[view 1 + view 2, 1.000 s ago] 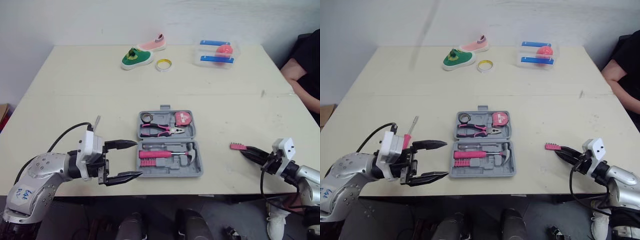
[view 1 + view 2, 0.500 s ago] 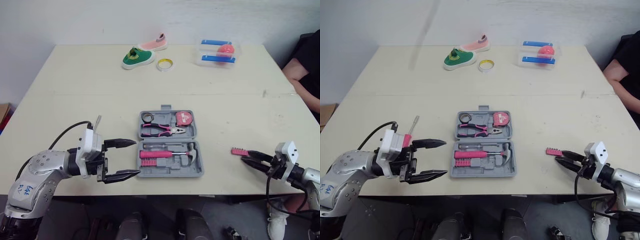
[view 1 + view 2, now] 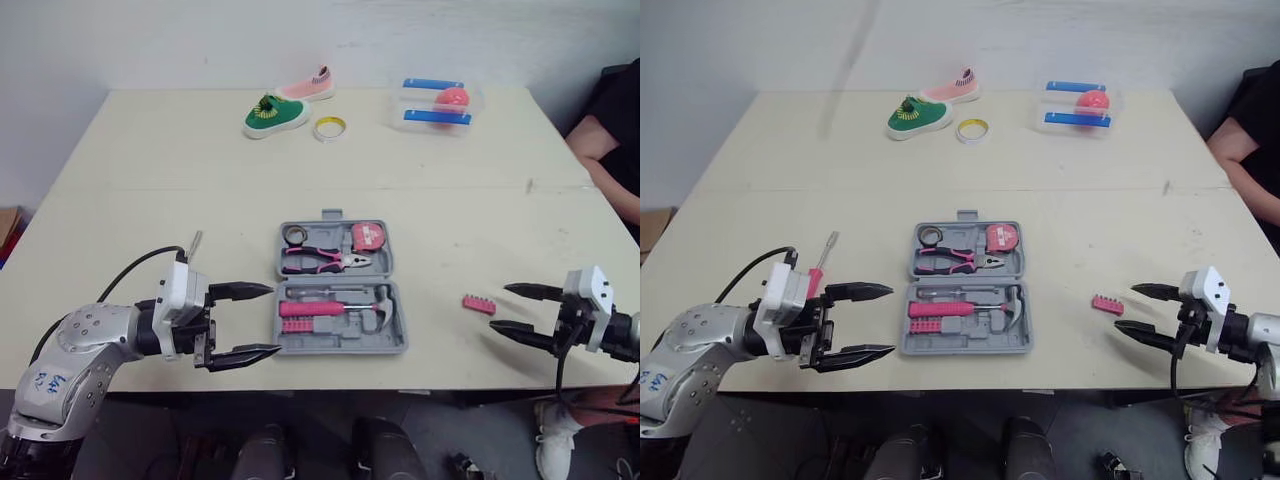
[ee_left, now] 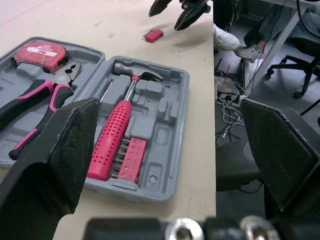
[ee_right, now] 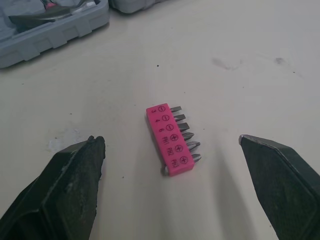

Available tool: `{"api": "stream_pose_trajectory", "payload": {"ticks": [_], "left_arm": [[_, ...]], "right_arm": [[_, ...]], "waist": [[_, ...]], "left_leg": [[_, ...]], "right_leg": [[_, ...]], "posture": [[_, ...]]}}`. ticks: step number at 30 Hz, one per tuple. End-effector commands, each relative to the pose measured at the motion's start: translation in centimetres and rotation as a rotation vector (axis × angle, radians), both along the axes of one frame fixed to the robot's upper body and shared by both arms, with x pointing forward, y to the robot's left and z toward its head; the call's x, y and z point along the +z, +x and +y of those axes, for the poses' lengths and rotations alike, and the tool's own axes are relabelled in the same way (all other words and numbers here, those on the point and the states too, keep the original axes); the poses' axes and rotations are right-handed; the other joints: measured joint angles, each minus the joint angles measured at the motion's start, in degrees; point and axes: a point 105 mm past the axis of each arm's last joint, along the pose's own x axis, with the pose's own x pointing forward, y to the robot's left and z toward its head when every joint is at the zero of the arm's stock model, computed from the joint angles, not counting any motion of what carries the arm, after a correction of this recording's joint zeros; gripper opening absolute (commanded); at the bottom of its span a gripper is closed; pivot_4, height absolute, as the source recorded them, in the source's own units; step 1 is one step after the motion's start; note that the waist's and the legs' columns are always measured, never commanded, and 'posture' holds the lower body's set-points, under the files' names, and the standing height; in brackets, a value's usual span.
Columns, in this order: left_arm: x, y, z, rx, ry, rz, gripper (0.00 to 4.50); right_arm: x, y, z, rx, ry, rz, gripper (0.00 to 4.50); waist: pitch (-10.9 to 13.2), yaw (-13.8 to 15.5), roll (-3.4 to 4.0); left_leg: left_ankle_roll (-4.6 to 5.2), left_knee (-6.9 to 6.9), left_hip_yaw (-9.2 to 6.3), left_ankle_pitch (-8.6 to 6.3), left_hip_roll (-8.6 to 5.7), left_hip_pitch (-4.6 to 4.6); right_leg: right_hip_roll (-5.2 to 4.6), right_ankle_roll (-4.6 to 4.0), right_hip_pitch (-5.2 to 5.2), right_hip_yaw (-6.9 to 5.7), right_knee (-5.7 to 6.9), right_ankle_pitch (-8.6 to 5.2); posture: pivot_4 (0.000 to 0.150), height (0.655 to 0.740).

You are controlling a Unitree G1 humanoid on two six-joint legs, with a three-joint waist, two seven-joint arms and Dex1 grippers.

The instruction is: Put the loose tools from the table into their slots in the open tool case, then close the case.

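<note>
The grey tool case (image 3: 392, 340) lies open near the table's front edge, holding pink-handled pliers (image 3: 318, 262), a tape measure (image 3: 366, 236), a hammer (image 3: 378, 299) and a pink bit strip (image 4: 131, 157). A second pink bit holder (image 3: 478, 304) lies loose on the table to the right of the case. My right gripper (image 3: 500, 308) stands open just right of it, its fingers (image 5: 75, 175) spread on either side without touching. My left gripper (image 3: 272, 320) is open at the case's left edge, empty. A red-handled screwdriver (image 3: 823, 258) lies on the table behind my left wrist.
At the back of the table sit a green shoe (image 3: 273, 115), a pink shoe (image 3: 308, 88), a tape roll (image 3: 328, 127) and a clear box (image 3: 435, 106) with a pink ball. A person's arm (image 3: 605, 165) rests at the right edge.
My right gripper has opened and let go of the pink bit holder, which now lies on the table, and has drawn back to the right. The left gripper has stayed put.
</note>
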Motion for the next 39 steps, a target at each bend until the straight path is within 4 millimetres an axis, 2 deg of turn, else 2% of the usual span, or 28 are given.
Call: {"api": "stream_pose_trajectory", "payload": {"ticks": [1, 14, 18, 21, 23, 24, 28, 31, 35, 37, 39], "left_arm": [[0.8, -0.4, -0.4, -0.024, 0.002, -0.034, 4.50], [1.6, -0.5, -0.6, -0.022, 0.021, -0.043, 4.50], [1.7, -0.6, -0.5, -0.019, 0.030, -0.038, 4.50], [1.8, -0.7, -0.5, -0.023, 0.035, -0.033, 4.50], [1.8, -0.7, -0.5, -0.025, 0.037, -0.032, 4.50], [1.9, -0.7, -0.5, -0.026, 0.037, -0.031, 4.50], [1.9, -0.7, -0.5, -0.031, 0.041, -0.029, 4.50], [1.9, -0.6, -0.4, -0.033, 0.039, -0.032, 4.50], [1.9, -0.3, -0.3, -0.032, 0.033, -0.052, 4.50], [1.9, -0.2, -0.2, -0.029, 0.027, -0.061, 4.50], [2.0, 0.1, -0.2, -0.021, 0.023, -0.076, 4.50]], "right_arm": [[-0.3, 0.5, 0.3, 0.047, -0.001, 0.011, 4.46], [-1.8, 0.8, 0.8, 0.130, -0.042, 0.084, 4.46], [-2.2, 0.8, 0.9, 0.126, -0.023, 0.098, 3.29], [-2.5, 0.9, 0.8, 0.121, -0.023, 0.102, 1.74], [-2.6, 0.9, 0.8, 0.118, -0.022, 0.101, 0.92], [-2.6, 0.9, 0.8, 0.115, -0.020, 0.100, 0.72], [-2.5, 0.9, 0.7, 0.111, -0.009, 0.073, 0.72], [-1.7, 0.8, 1.3, 0.149, -0.006, 0.028, 0.72], [1.9, 1.5, 3.4, 0.195, 0.004, -0.078, 0.71], [3.7, 1.4, 5.2, 0.232, 0.002, -0.086, 0.71], [4.7, 1.2, 6.6, 0.233, -0.020, -0.064, 0.71]], "waist": [[0.00, -0.01, 0.00], [0.00, -0.06, 0.01], [0.00, -0.06, 0.01], [0.00, -0.06, 0.01], [0.00, -0.06, 0.01], [0.00, -0.07, 0.01], [0.00, -0.11, 0.01], [0.00, -0.11, 0.01], [0.10, -0.12, 0.17], [0.20, -0.07, 0.33], [0.26, 0.03, 0.45]], "left_leg": [[0.01, 0.01, 0.00, 0.00, -0.01, 0.00], [0.02, 0.06, -0.02, 0.03, -0.03, 0.00], [0.02, 0.08, -0.02, 0.03, -0.03, 0.00], [0.01, 0.07, -0.04, 0.03, -0.02, 0.00], [0.01, 0.07, -0.04, 0.03, -0.02, 0.00], [0.01, 0.08, -0.04, 0.03, -0.02, 0.01], [0.01, 0.13, -0.04, 0.03, -0.02, 0.02], [0.00, 0.12, -0.04, 0.03, -0.02, 0.02], [-0.01, 0.10, -0.04, 0.03, -0.01, 0.01], [-0.01, 0.10, -0.03, 0.03, -0.02, 0.00], [-0.02, 0.10, -0.05, 0.03, -0.01, -0.01]], "right_leg": [[0.00, 0.00, 0.00, 0.00, 0.00, 0.00], [-0.02, 0.00, 0.01, -0.02, 0.06, 0.00], [-0.03, 0.00, 0.03, -0.02, 0.06, 0.00], [-0.02, 0.00, 0.03, -0.02, 0.06, 0.00], [-0.02, 0.00, 0.03, -0.03, 0.06, 0.00], [-0.02, 0.00, 0.04, -0.03, 0.06, 0.00], [-0.03, 0.00, 0.07, -0.02, 0.07, 0.00], [-0.02, 0.00, 0.07, -0.02, 0.07, 0.00], [-0.02, 0.00, 0.03, -0.01, 0.09, 0.00], [-0.05, 0.00, 0.01, 0.01, 0.10, 0.00], [-0.06, 0.00, -0.02, 0.00, 0.12, 0.00]], "posture": [[0.150, 0.7400], [0.150, 0.7400], [0.150, 0.7400], [0.150, 0.7400], [0.150, 0.7400], [0.150, 0.7400], [0.150, 0.7400], [0.150, 0.7400], [0.150, 0.7400], [0.150, 0.7400], [0.150, 0.7400]]}}
